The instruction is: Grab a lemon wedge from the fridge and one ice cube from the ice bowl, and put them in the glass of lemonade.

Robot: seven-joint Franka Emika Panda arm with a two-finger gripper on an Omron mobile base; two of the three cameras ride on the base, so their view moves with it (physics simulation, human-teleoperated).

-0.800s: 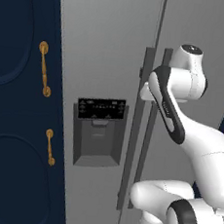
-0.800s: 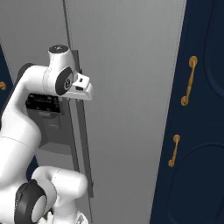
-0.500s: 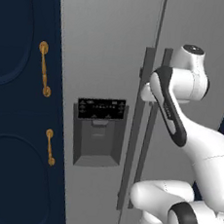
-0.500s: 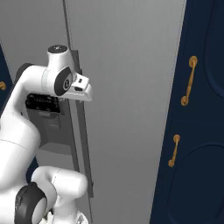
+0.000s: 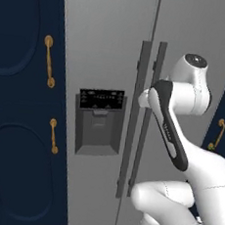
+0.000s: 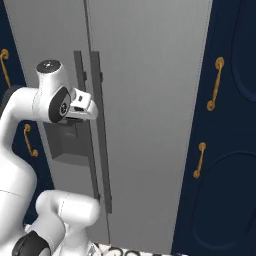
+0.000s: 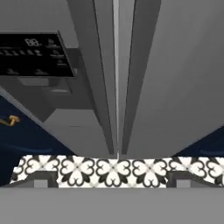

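Here the pincer (image 7: 112, 180) hangs wide apart, empty, before the closed fridge (image 5: 110, 60) handles (image 7: 116, 87).

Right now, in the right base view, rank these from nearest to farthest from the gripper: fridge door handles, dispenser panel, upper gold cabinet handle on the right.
1. Fridge door handles, right beside the gripper.
2. Dispenser panel, just below, on the left door.
3. Upper gold cabinet handle, far right on the navy cabinet.

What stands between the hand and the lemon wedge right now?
The fridge itself: both doors are shut, so whatever is inside is hidden. The open hand faces the two dark bar handles at the door seam, gripping neither.
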